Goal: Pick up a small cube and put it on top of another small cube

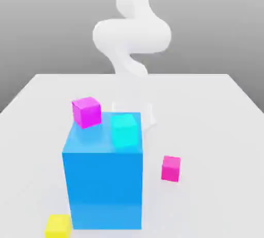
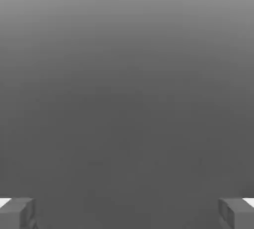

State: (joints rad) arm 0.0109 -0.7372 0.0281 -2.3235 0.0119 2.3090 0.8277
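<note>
The small hot-pink cube [image 1: 170, 168] rests on the white table [image 1: 216, 128], to the exterior view's right of a big blue block [image 1: 103, 185]. A cyan small cube [image 1: 124, 130] appears on the block's top near its right edge. A more purple-magenta small cube [image 1: 86, 111] shows at the block's far left top corner. The white arm [image 1: 131, 35] comes down behind the block, and its hand [image 1: 147, 112] is out of view. In the hand view my gripper [image 2: 127, 214] is open, the grey fingertips [image 2: 17, 213] far apart with nothing between them.
A yellow small cube [image 1: 58, 225] lies on the table at the blue block's near left corner. The tall blue block stands between the camera and the arm's base. The table's edges run along the far side and both sides.
</note>
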